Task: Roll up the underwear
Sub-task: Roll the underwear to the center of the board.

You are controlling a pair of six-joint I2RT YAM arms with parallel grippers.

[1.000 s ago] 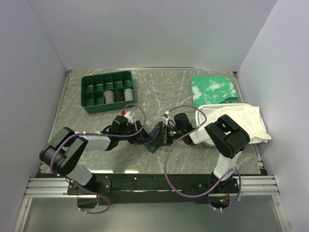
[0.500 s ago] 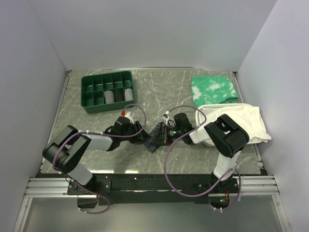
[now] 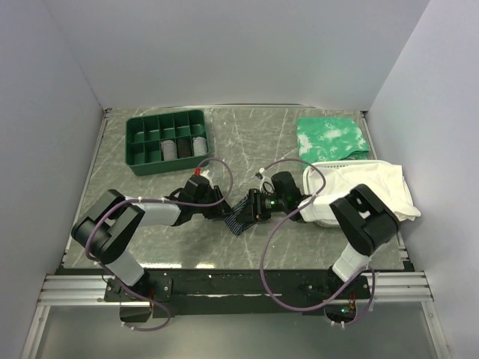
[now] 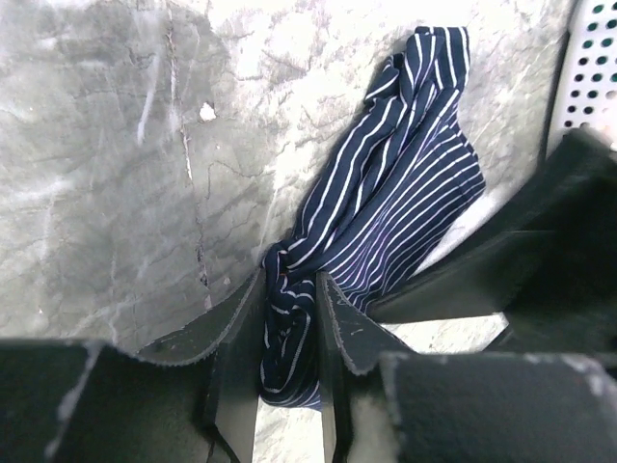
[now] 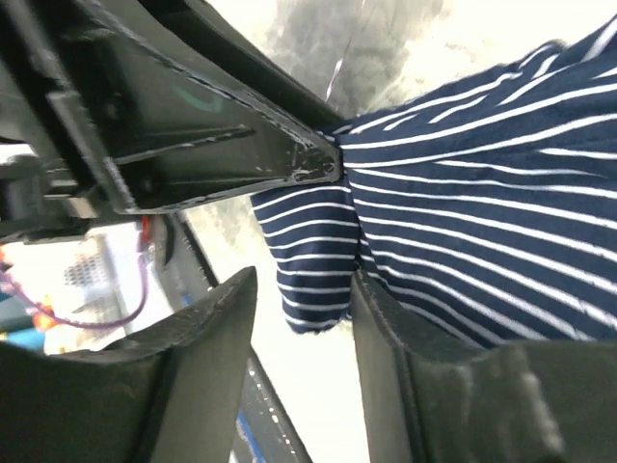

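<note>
One grip on one underwear (image 4: 395, 193): left hand (image 4: 291, 294) clamps its striped cloth, right hand is opening around it.

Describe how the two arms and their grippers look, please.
Both the left arm and right arm are black with a pale grey forearm section. A thin purple cable loops along each. The left gripper and right gripper have flat matte black fingers.

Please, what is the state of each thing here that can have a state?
underwear: partly bunched, lying on the table.
left gripper: shut on the underwear's bunched end.
right gripper: fingers astride a corner of it, opening.
green tray: three compartments filled.
white cloth: crumpled.
</note>
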